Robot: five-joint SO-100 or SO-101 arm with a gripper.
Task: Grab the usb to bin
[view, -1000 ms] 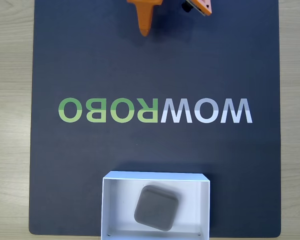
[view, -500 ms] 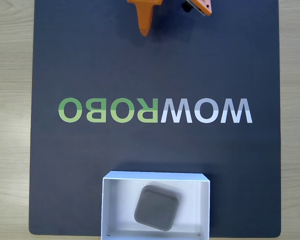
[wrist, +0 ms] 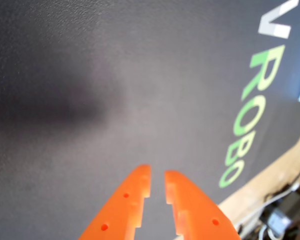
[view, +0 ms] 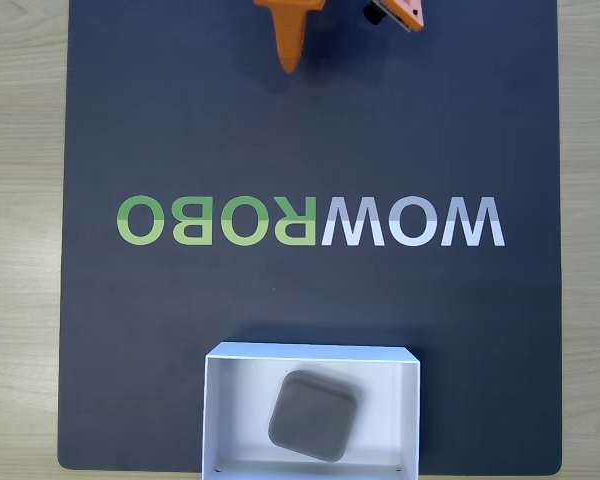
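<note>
The usb (view: 313, 415), a flat grey square block with rounded corners, lies tilted on the floor of the bin (view: 310, 351), a shallow white box at the mat's bottom edge in the fixed view. Far from it, at the top edge of the same view, my orange gripper (view: 290, 66) points down over the dark mat. In the wrist view the gripper (wrist: 157, 173) hovers above bare mat, its two orange fingers (wrist: 132, 195) drawn together with only a thin slit between them and nothing held.
A dark mat (view: 180, 120) with the upside-down lettering WOWROBO (view: 310, 221) covers most of the light wooden table (view: 20, 200). Another orange arm part (view: 400, 12) juts in at the top. The wrist view shows cables (wrist: 285, 210) beyond the mat's edge.
</note>
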